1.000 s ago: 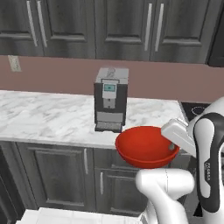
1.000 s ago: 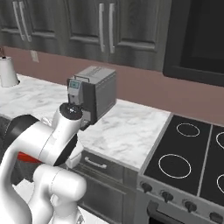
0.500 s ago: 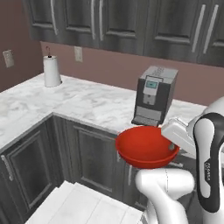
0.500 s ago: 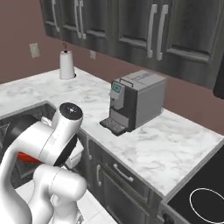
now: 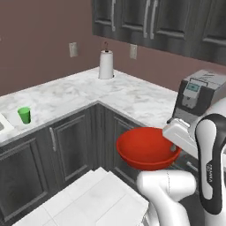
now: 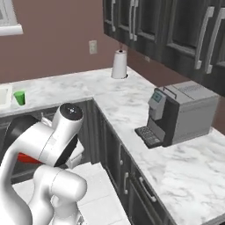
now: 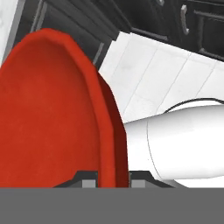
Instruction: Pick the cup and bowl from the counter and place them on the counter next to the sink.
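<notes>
The glossy red bowl hangs in the air in front of the dark cabinets, with my gripper shut on its right rim. In the hand view the bowl bulks large on the left and its rim runs down between the two fingertips of the gripper. A red sliver of the bowl peeks from behind my arm. The small green cup stands upright on the white marble counter at the far left, close to the sink. From the right base the cup stands just right of the sink.
A paper towel roll stands at the counter's back corner. A grey coffee machine sits on the right run of the L-shaped counter. Dark upper cabinets hang above, and white floor tiles lie below the bowl.
The whole picture has shifted as the base turned left: the coffee machine slid right, and the counter corner, cup and sink came into view. The bowl stays in the gripper.
</notes>
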